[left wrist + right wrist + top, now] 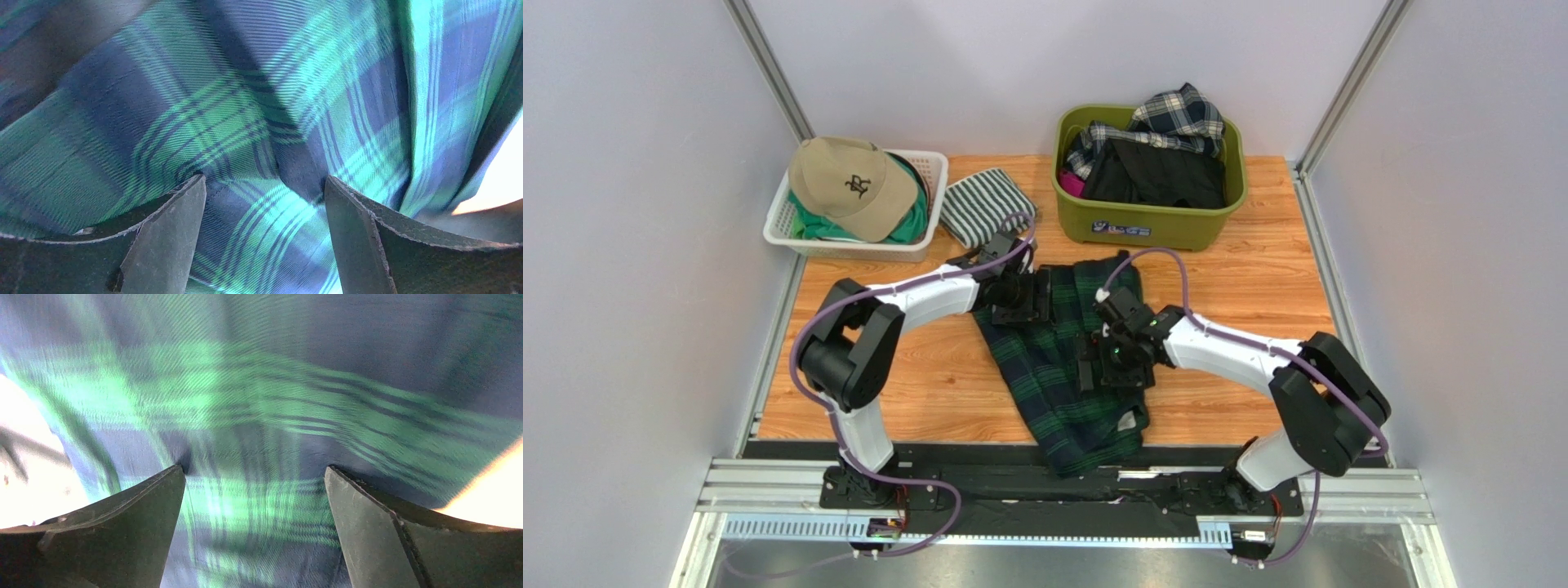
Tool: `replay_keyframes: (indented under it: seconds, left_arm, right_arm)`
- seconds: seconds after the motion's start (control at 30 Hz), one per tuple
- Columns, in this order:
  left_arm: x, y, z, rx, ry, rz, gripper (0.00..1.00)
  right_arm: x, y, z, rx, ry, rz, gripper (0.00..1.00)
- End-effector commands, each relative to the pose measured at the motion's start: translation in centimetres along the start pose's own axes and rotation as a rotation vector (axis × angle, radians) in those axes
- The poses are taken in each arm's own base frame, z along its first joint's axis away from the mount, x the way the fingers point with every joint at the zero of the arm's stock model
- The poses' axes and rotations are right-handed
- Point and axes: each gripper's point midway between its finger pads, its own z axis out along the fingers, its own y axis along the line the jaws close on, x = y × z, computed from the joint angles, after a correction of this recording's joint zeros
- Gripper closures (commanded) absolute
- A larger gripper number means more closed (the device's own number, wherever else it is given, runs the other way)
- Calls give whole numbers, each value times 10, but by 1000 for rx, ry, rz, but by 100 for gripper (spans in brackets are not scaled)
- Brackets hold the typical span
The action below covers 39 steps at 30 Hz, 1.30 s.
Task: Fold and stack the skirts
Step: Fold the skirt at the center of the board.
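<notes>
Top view, 12 o'clock = far wall.

- Tartan skirt point(1063, 392): spread mid-counter, long axis 12 to 6 o'clock. Its 6 o'clock hem overhangs the counter point(928, 380) edge onto the black rail point(928, 456).
- Left claw point(1024, 297): on the skirt's 11 o'clock corner, jaws apart. The wrist view shows tartan bunched between the fingers point(166, 239), not clamped.
- Right claw point(1114, 363): over the skirt's 3 o'clock edge, jaws wide apart, cloth under them.
- Open room: bare wood at 9 o'clock and 3 o'clock of the skirt.
- Green bin point(1136, 214) at 1 o'clock holds the plaid skirt point(1173, 116) and black skirt point(1155, 174).
- White basket point(934, 184) at 11 o'clock carries a tan cap point(848, 184). Striped cloth point(983, 206) just beside it.
- Writing: sticker point(1120, 228) on the bin front, unreadable. Dark emblem point(857, 186) on the cap. Pale tag point(1127, 423) at the skirt's 5 o'clock corner, unreadable.
- Surface: orange-brown wood grain. Plain pale walls point(634, 245) on three sides.
</notes>
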Motion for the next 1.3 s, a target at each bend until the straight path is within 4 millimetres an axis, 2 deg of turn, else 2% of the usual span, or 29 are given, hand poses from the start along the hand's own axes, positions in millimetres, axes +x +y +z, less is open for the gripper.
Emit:
replay_keyframes:
  seconds: [0.0,0.07,0.1,0.17,0.2,0.27,0.3,0.37,0.4,0.43,0.5,0.53,0.6,0.63,0.67,0.73,0.77,0.8,0.87,0.93,1.0,1.03,1.07,1.13,1.27]
  left_arm:
    - [37,36,-11,-120,61,-70,20]
    - [39,31,-21,-91,44,-88,20]
    - [51,35,-22,-92,59,-118,20]
    - [56,29,-29,-51,48,-142,20]
    - [71,30,-29,-55,68,-168,20]
    - [80,24,-33,-36,66,-180,20]
    - [97,18,-32,-35,95,-181,20]
    - [110,11,-38,-34,108,-172,20]
    - [124,3,-40,-30,130,-165,20]
    - [129,-3,-47,-16,130,-159,20]
    - [139,-15,-54,4,132,-146,20]
    - [137,-21,-63,26,113,-141,20]
    - [130,-27,-74,44,73,-131,20]
    - [125,-28,-84,52,45,-123,20]
    - [113,-31,-91,47,-3,-112,20]
    - [101,-33,-107,46,-51,-66,16]
    - [87,-38,-114,47,-99,-46,15]
    - [81,-40,-117,52,-117,-8,12]
    - [62,-40,-121,8,-174,14,9]
    - [59,-38,-111,-28,-152,51,9]
    - [53,-45,-105,-17,-142,82,9]
    - [56,-43,-93,-31,-111,86,9]
    - [55,-47,-88,-9,-86,85,9]
    - [60,-41,-70,-21,-33,83,9]
    - [73,-19,-45,-58,43,41,10]
  right_arm:
    - [-76,-29,-20,111,-203,-122,5]
    - [-82,-36,-28,146,-206,-196,5]
    - [-89,-40,-34,177,-229,-215,5]
    - [-93,-44,-43,195,-244,-237,4]
    - [-98,-39,-53,177,-279,-240,4]
    - [-105,-27,-68,134,-337,-241,4]
    - [-109,-20,-85,108,-391,-244,4]
    - [-115,-13,-104,91,-448,-230,4]
    - [-114,-10,-113,76,-470,-195,4]
    - [-109,-9,-126,66,-482,-177,4]
    - [-93,-7,-133,33,-458,-110,4]
    - [-82,-1,-140,-20,-446,-103,4]
    - [-53,-8,-134,-25,-350,-51,5]
    - [-44,-11,-133,-21,-329,-2,5]
    - [-36,-14,-135,-22,-326,24,5]
    - [-13,-27,-121,6,-261,100,5]
    - [-7,-32,-120,13,-254,125,4]
    - [6,-41,-110,37,-217,154,4]
    - [13,-49,-103,58,-206,198,4]
    - [20,-61,-89,91,-183,234,4]
    - [15,-68,-76,94,-186,275,4]
    - [20,-76,-65,111,-171,290,4]
    - [15,-82,-60,125,-183,300,4]
    - [8,-89,-44,138,-189,299,5]
    - [-18,-99,-29,145,-206,313,5]
